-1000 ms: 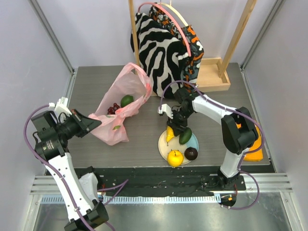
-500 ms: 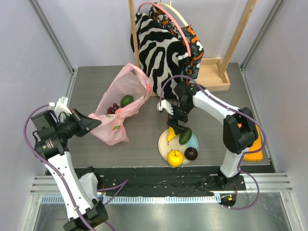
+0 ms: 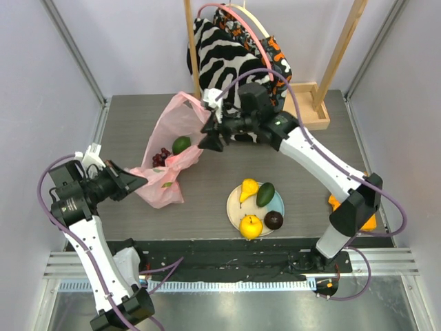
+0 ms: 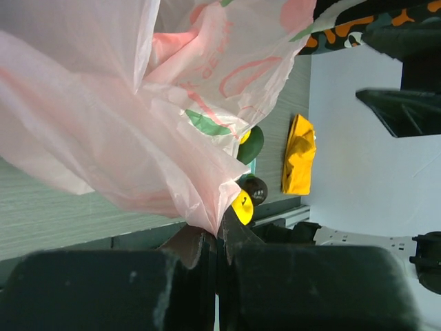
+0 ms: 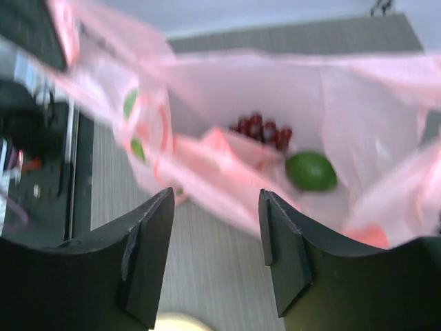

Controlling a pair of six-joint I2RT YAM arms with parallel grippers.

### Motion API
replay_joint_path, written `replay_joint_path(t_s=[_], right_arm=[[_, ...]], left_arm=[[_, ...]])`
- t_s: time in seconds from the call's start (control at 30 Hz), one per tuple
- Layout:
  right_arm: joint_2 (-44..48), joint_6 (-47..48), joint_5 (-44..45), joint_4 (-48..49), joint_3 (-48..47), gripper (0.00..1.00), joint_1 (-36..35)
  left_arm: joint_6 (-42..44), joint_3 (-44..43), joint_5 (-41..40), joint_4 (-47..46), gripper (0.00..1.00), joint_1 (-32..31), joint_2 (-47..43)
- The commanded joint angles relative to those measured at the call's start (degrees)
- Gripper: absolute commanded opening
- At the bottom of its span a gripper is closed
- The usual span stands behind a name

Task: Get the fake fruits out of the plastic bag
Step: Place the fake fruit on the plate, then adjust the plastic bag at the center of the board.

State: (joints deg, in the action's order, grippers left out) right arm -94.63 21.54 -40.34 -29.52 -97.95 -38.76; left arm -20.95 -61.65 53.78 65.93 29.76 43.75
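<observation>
seeing lime (image 3: 181,145), grapes (image 3: 162,156) in pink bag (image 3: 172,121), four fruits (image 3: 251,225) on plate (image 3: 278,203); my left gripper (image 4: 213,241) pinches bag, right gripper (image 5: 215,196) gapes empty.

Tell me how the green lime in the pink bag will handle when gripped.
The lime looks round and smooth, so it may roll or slip out of a grip. It rests on the thin, crinkled plastic bag, which will probably give under a push.
</observation>
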Motion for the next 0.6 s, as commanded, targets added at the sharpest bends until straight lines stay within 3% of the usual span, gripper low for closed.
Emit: replay_joint_path(t_s=[0.0, 0.07, 0.13, 0.17, 0.27, 0.57], right_arm=[[-6.3, -18.3, 10.4, 27.1, 1.6, 0.58, -6.7], [-12.2, -20.4, 17.2, 29.2, -0.3, 0.47, -8.4], [-15.3, -21.5, 22.3, 31.9, -0.9, 0.42, -9.7], [-17.7, -21.5, 23.5, 32.3, -0.8, 0.33, -10.0], [-19.5, -20.6, 27.3, 28.4, 0.6, 0.18, -11.1], [-1.9, -19.1, 30.4, 25.6, 26.3, 0.14, -13.1]], left_arm=[[1.2, 1.6, -0.6, 3.5, 0.00, 0.3, -0.5], [2.3, 1.9, -0.3, 4.7, 0.00, 0.4, -0.5], [3.6, 1.4, 0.3, 5.3, 0.00, 0.4, -0.6], [4.0, 1.2, 0.6, 5.8, 0.00, 0.4, -0.6], [5.1, 0.2, 0.5, 6.3, 0.00, 0.5, -0.7], [7.2, 1.4, -1.5, 6.9, 0.00, 0.3, -0.9]])
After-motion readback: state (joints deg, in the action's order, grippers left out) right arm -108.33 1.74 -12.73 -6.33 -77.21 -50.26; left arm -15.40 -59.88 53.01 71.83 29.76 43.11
